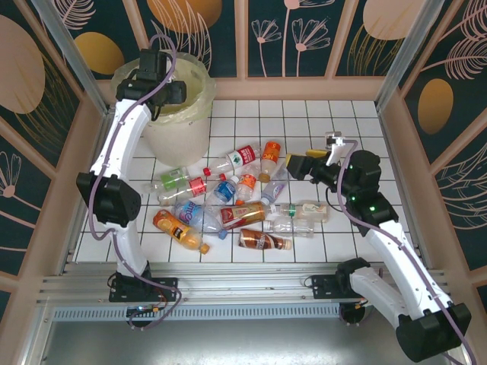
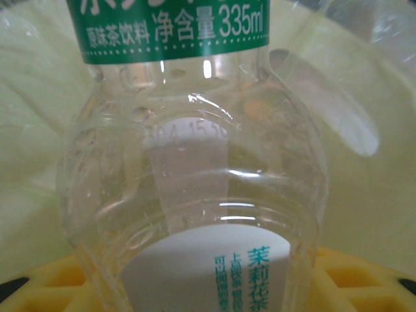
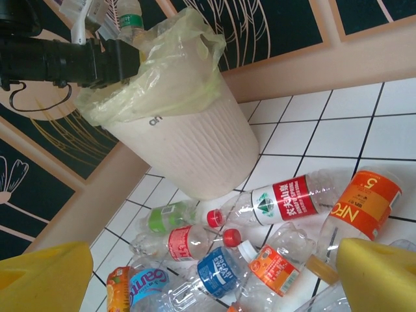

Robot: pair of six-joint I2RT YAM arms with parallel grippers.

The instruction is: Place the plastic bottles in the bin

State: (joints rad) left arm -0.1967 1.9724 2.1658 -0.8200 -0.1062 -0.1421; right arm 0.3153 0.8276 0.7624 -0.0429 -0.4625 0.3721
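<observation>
We count roughly thirteen plastic bottles [image 1: 240, 157] on the bench [image 1: 304, 122], plus one more green-label bottle [image 2: 195, 162], and just one bin [image 1: 179, 137].

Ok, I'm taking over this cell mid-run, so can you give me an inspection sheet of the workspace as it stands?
Surface: white tiled table, flat.
Job's things: roughly a dozen plastic bottles lying piled mid-table; bin upright at the far left, bag-lined.
Clutter: nothing seen.
Grippers: left gripper opening to release a clear green-label bottle above the bin; right gripper open, empty, over the pile's right edge.
Cables: purple cable along each arm, apart from the bottles.
Surroundings: dark leaf-patterned wall panels; metal rail at the near edge.
</observation>
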